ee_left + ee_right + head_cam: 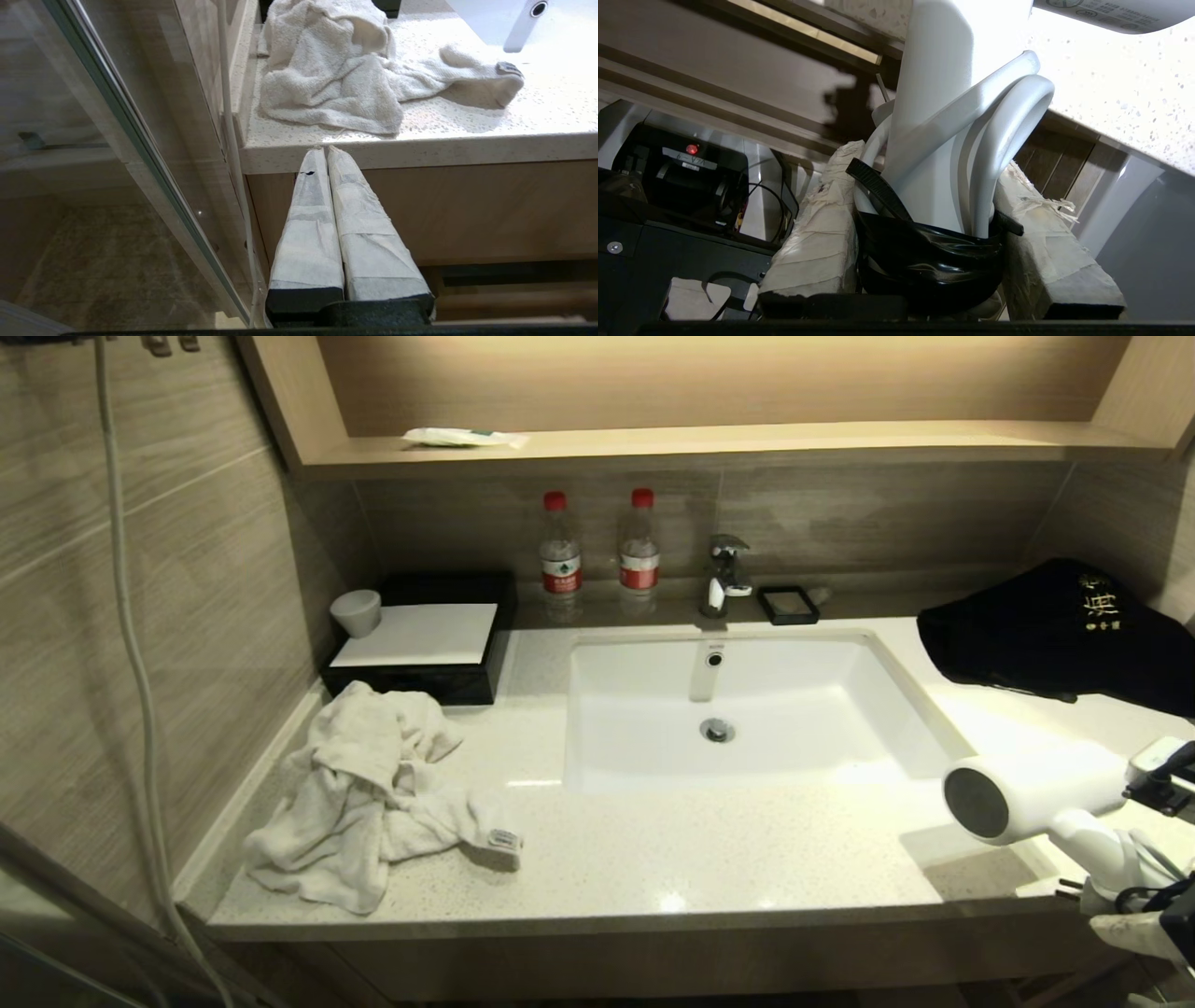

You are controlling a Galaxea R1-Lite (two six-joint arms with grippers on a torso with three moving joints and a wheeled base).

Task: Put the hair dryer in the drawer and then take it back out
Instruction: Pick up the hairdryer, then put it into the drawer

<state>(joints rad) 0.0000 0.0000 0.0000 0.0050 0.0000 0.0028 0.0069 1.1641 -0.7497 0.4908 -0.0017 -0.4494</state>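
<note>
White hair dryer [1027,798], dark grey round end, cord bundled; right gripper [924,224] clamping handle, mostly cut off; left gripper [327,151] fingers together.

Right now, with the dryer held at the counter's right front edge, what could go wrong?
The right gripper clamps the hair dryer low on its handle together with the bundled cord, so the heavy barrel could tip or slip. A cord loop might also snag on the counter edge when lowering.

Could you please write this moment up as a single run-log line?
right gripper: jaws shut on hair dryer handle, held above countertop front right edge | left gripper: jaws shut, parked below counter | drawer: partly visible
</note>
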